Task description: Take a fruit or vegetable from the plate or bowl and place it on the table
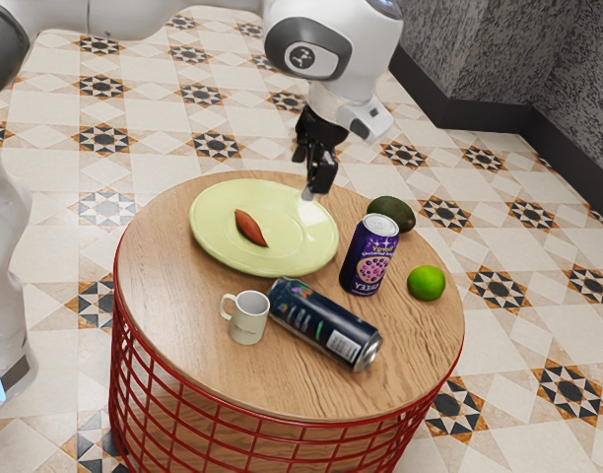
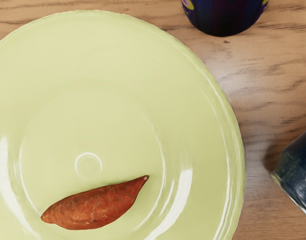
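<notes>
No pickup step was complete: my jaws stood open and empty above the plate [image 1: 292, 236], the sweet potato [image 1: 250, 228] lay on it toward the worktop's [image 1: 183, 305] edge at the exterior view's left, and grasp, lift, transfer and release remained.

In the exterior view, the round wooden bench [image 1: 173, 315] bears a green plate [image 1: 292, 251] toward eleven o'clock, avocado [image 1: 391, 212] toward two, upright purple can [image 1: 370, 256] and lime [image 1: 427, 283] near three, dark can [image 1: 324, 323] on its side near five, white mug [image 1: 248, 319] near eight.
</notes>
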Robot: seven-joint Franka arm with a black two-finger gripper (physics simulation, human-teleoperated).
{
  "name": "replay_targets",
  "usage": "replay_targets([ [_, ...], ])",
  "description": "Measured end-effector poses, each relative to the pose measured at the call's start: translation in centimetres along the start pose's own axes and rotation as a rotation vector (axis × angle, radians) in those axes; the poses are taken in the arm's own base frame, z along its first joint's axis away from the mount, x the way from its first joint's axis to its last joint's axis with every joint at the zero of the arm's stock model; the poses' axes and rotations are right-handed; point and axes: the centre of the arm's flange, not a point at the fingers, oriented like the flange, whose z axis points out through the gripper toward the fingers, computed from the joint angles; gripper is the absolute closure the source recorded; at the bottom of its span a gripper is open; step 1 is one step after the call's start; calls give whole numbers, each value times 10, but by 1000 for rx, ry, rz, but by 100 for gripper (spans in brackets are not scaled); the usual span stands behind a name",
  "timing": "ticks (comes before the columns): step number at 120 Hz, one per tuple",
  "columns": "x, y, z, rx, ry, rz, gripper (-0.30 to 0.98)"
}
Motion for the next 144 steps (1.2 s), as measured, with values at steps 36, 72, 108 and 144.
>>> replay_targets([
  [36, 10, -14, 52, 15, -15, 17, 0],
  [72, 7, -39, 66, -69, 17, 144, 0],
  [108, -4, -61, 71, -37, 32, 537, 0],
  [144, -25, -58, 109, -76, -23, 903, 0],
])
